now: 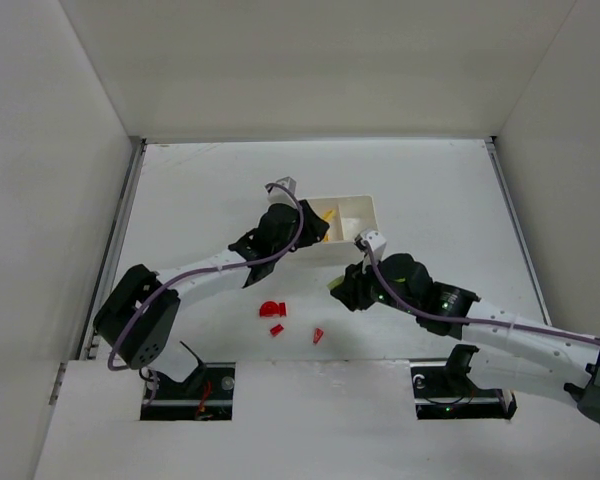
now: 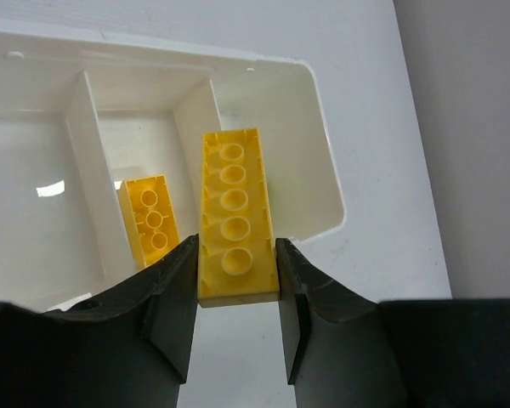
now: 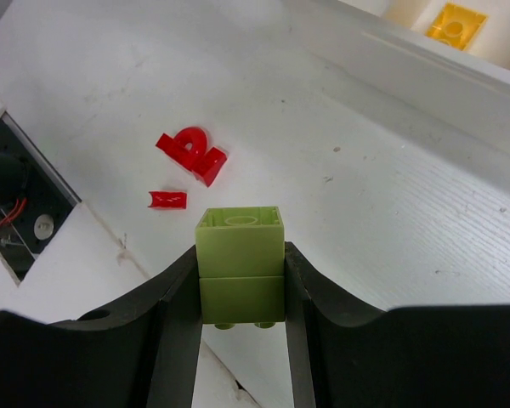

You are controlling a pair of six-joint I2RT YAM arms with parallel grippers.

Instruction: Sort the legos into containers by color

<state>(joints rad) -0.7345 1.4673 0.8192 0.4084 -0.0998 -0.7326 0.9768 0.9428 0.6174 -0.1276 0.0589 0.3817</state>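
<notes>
White matte tabletop [image 1: 430,180] under both arms. My left gripper [image 2: 236,255] clamped a long yellow studded plastic brick [image 2: 232,195] over the white divided plastic tray [image 2: 321,170]; a smaller yellow brick [image 2: 150,217] lay in its middle cell. My right gripper [image 3: 240,255] clamped a stacked light-green plastic block [image 3: 240,297]; curved red pieces [image 3: 191,153] lay loose.

The right gripper [image 3: 241,285] pinches a small light green plastic brick [image 3: 240,242] between its two black fingers, over the white table [image 3: 391,221]. Beyond it to the left, a red arched plastic piece [image 3: 191,153] and a tiny flat red piece [image 3: 167,200] lie near each other. At upper right, a yellow plastic brick [image 3: 456,20] sits inside the white plastic tray [image 3: 433,64].
</notes>
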